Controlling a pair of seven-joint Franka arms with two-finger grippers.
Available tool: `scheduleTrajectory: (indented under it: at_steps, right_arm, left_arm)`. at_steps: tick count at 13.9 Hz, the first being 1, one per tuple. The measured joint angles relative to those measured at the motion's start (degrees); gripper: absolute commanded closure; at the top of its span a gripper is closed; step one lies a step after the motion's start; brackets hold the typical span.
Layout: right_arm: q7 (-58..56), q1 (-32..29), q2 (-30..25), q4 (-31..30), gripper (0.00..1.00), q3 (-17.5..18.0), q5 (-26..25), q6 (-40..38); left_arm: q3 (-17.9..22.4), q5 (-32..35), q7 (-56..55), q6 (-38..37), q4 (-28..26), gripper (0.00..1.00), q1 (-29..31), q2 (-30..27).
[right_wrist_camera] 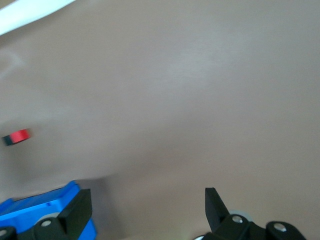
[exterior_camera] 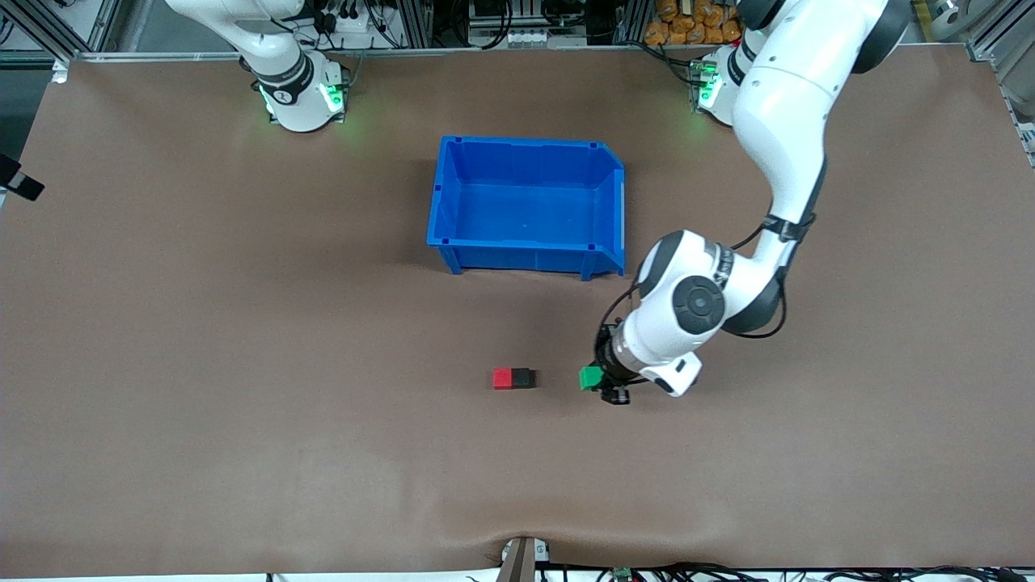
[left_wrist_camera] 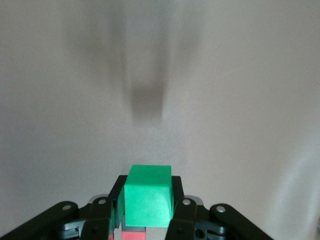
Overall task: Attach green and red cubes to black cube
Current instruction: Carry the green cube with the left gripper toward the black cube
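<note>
front: left gripper (exterior_camera: 605,381) grips green cube (exterior_camera: 590,377) near the table, beside the joined red cube (exterior_camera: 503,378) and black cube (exterior_camera: 523,377) — a skewed approach may shove the pair away | left wrist: fingers (left_wrist_camera: 179,200) clamp the cube's sides; it could twist on contact | right wrist: right gripper (right_wrist_camera: 147,210) waits, spread — empty, away from blue bin (right_wrist_camera: 35,210)
</note>
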Motion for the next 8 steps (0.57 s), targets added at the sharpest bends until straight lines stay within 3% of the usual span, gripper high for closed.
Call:
scheduleTrajectory:
  at_steps: [5, 8]
  right_arm:
    - [-3.47, 0.04, -4.92, -7.44, 0.00, 0.64, -2.44, 3.04]
    - [-9.56, 1.04, -6.34, -9.37, 0.00, 1.35, -6.41, 3.75]
  left_arm:
    - [6.50, 0.00, -2.17, 0.21, 3.27, 1.00, -8.00, 5.50]
    - [8.02, 0.00, -4.49, 0.39, 6.76, 1.00, -10.62, 8.66]
